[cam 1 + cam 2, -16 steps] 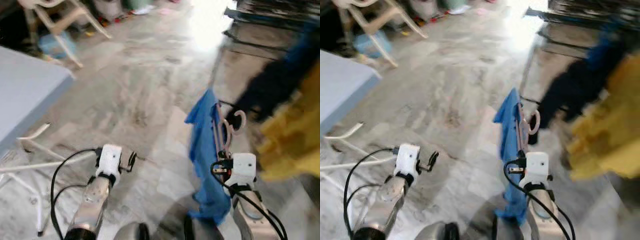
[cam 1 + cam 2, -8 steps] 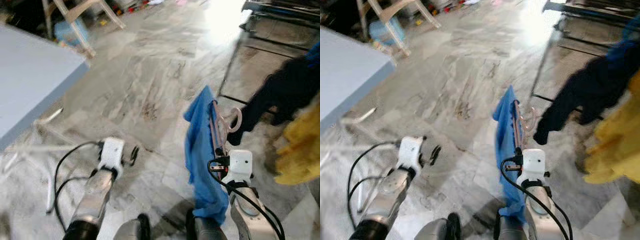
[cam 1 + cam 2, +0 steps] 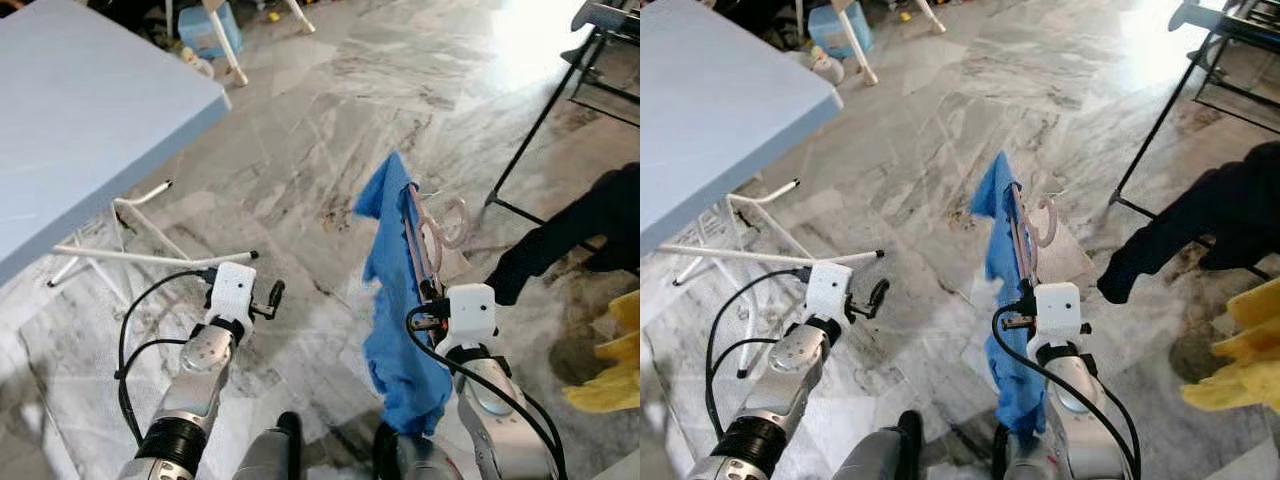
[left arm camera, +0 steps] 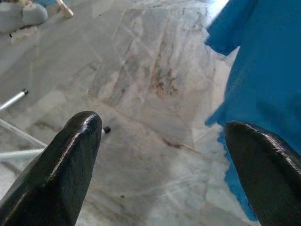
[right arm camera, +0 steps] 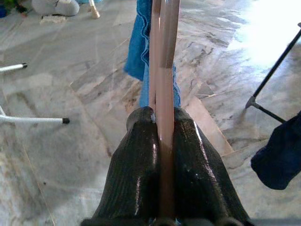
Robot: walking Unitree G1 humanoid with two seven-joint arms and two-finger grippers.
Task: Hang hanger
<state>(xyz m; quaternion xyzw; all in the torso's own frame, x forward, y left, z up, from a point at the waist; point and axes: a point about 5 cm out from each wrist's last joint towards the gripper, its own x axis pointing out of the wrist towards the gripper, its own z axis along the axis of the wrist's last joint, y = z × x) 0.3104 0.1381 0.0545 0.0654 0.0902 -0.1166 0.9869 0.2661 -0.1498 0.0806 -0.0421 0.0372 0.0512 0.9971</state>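
the right claw [image 3: 428, 292] is pinched tight on the pink hanger [image 3: 424, 240], its two black fingers [image 5: 138, 174] pressed against the bar from either side with no gap left between them. the hanger points forward out of the claw, nearer level than upright, its long axis running away from the robot, with the hook [image 3: 455, 222] at the far end curling toward the robot's right. a blue garment [image 3: 398, 300] is draped over the hanger and hangs down its left side, trailing past the wrist toward the marble floor [image 3: 300, 150]. the black metal rack [image 3: 545, 110] stands ahead and to the right, well apart from the hook; its slanted leg and foot rest on the floor, and a dark garment [image 3: 585, 225] and something yellow [image 3: 610, 375] hang or lie on that side. so the place to hang lies, as far as one can judge, off to the right and forward of the holding claw, and the rail itself is above the top of the pictures, so its height cannot be told. the right arm is the one that must carry the hook there, probably after a turn or a step toward the rack. the left claw [image 3: 272, 297] hovers high over the floor on the robot's left, its fingers [image 4: 61, 165] spread wide apart and holding nothing. a pale blue tabletop [image 3: 80, 110] stands to the left on white legs.
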